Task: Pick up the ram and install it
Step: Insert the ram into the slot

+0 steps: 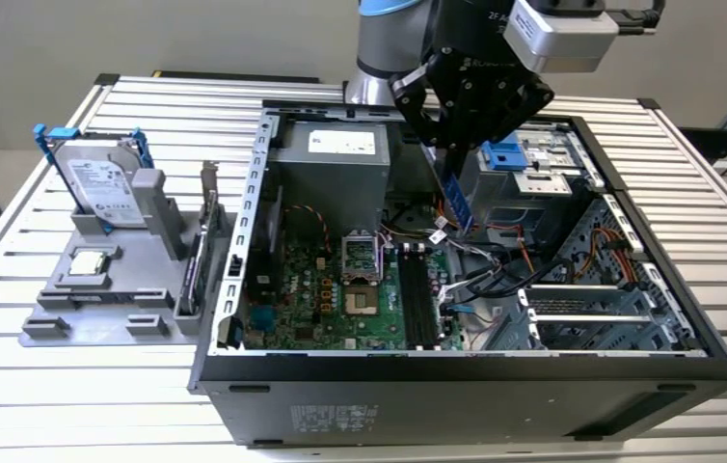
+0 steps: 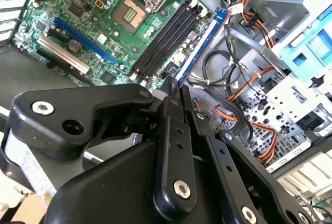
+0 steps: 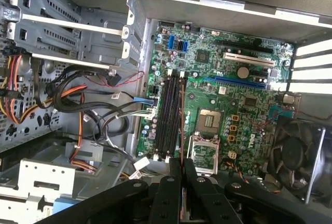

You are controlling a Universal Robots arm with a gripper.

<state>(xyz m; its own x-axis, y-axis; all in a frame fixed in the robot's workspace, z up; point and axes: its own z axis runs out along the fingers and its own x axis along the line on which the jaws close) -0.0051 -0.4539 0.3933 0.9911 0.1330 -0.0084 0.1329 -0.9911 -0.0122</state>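
Clearly the end effector (image 1: 446,145) is clamped on the ram (image 1: 456,198), above the open computer case (image 1: 441,395).

Robot lab: slatted table (image 1: 81,386), open computer case (image 1: 467,391)

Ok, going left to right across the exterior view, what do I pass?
Silver hard drive in a blue-railed bracket → upright expansion card with a silver metal bracket → green motherboard → dark blue ram stick → grey metal drive cage.
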